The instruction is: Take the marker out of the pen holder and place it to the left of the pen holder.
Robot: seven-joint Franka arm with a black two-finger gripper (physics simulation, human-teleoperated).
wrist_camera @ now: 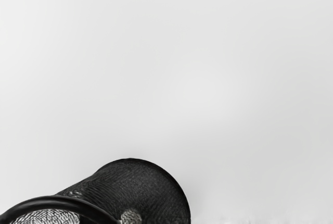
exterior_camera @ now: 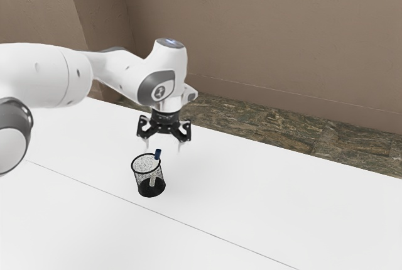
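Nearest us, we are seeing a thin seam (exterior_camera: 217, 237) running across the white bench (exterior_camera: 301, 207). Just beyond it, toward the bench's far edge, the black mesh pen holder (exterior_camera: 150, 178) is standing upright. The marker (exterior_camera: 157, 154) is resting inside it, leaning slightly toward the exterior view's right; its dark blue end is poking above the rim, and its pale body is showing through the mesh. In the wrist view we are looking down on the holder's rim and dark mesh side. Above the holder, our white arm (exterior_camera: 116, 75) is reaching in from the exterior view's left, and our gripper (exterior_camera: 163, 147) is pointing down with its fingers spread wide, holding nothing. Past the bench's far edge, a mottled brown-green floor (exterior_camera: 276, 129) is stretching to a plain brown wall (exterior_camera: 270, 25).
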